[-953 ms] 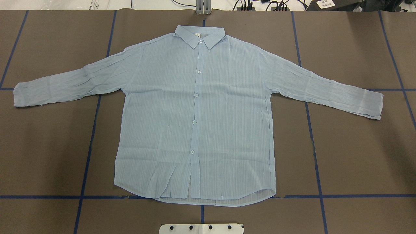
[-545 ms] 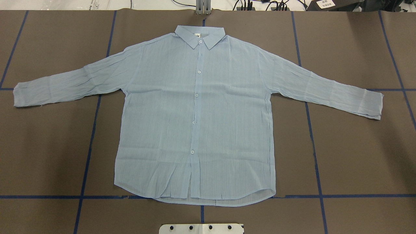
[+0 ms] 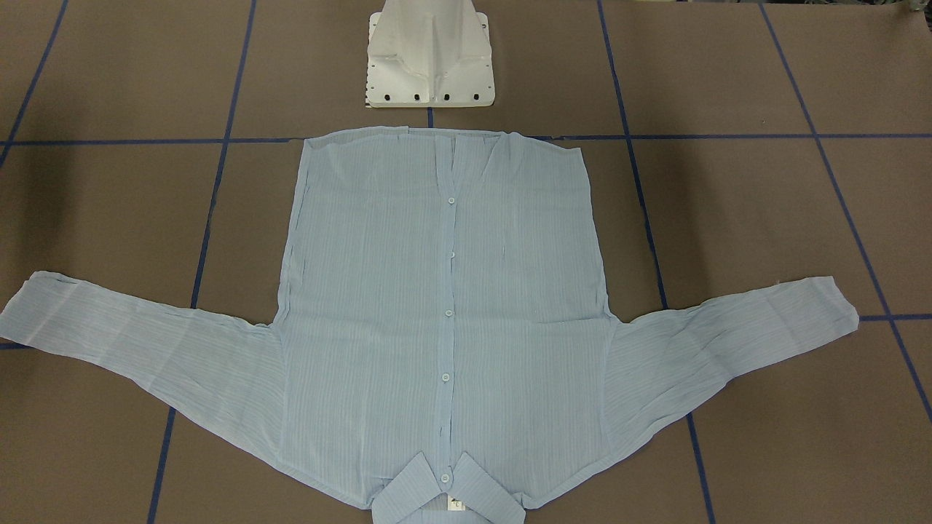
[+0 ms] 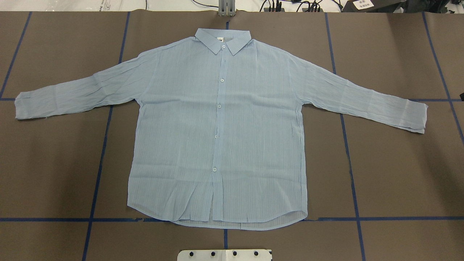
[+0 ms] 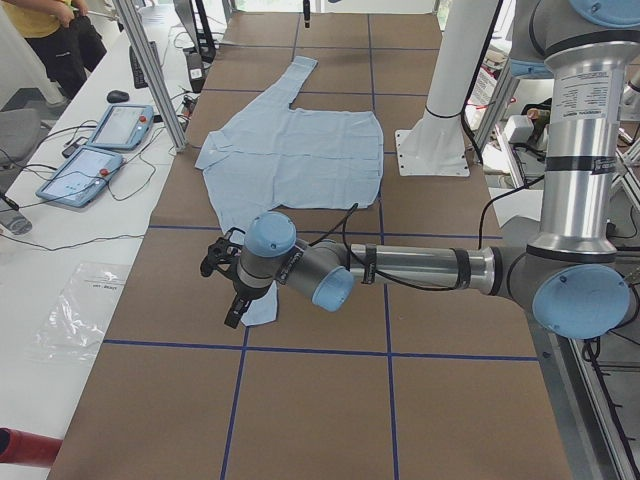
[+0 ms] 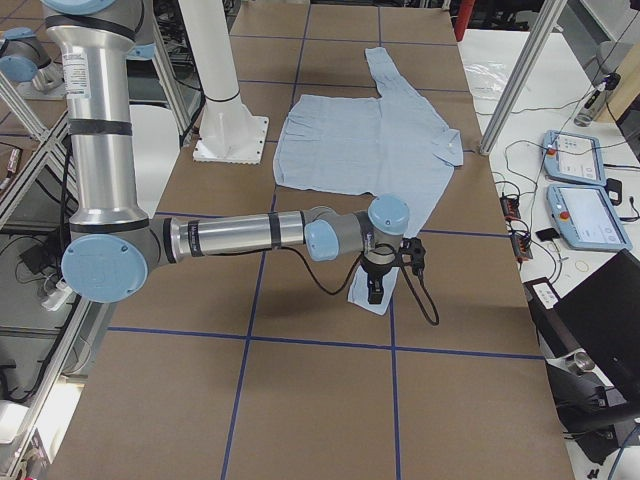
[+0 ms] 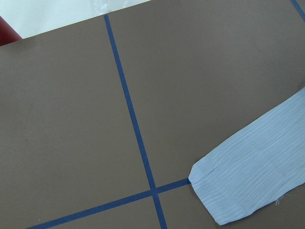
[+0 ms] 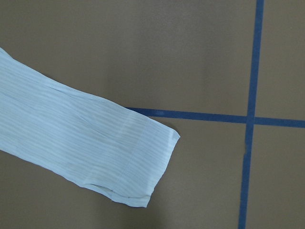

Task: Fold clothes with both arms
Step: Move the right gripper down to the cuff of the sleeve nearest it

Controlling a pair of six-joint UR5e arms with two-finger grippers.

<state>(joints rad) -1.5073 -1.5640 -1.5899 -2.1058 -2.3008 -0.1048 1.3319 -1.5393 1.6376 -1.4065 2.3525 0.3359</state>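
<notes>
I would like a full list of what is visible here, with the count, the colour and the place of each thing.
shirt: one, light blue, spread flat mid-table, collar away from the robot.
table cover: one, brown, under the shirt.
tape lines: several, dark blue, a grid on the cover.
pedestal base: one, white, near the hem.
pendants: two, grey-blue, on the white side bench.
plastic bag: one, clear, same bench.
person: one, yellow top, beyond the bench.
left arm: one, silver, pale blue caps.
right arm: one, same colours.
left tool: one, black, above one cuff.
right tool: one, black, above the other cuff.
</notes>
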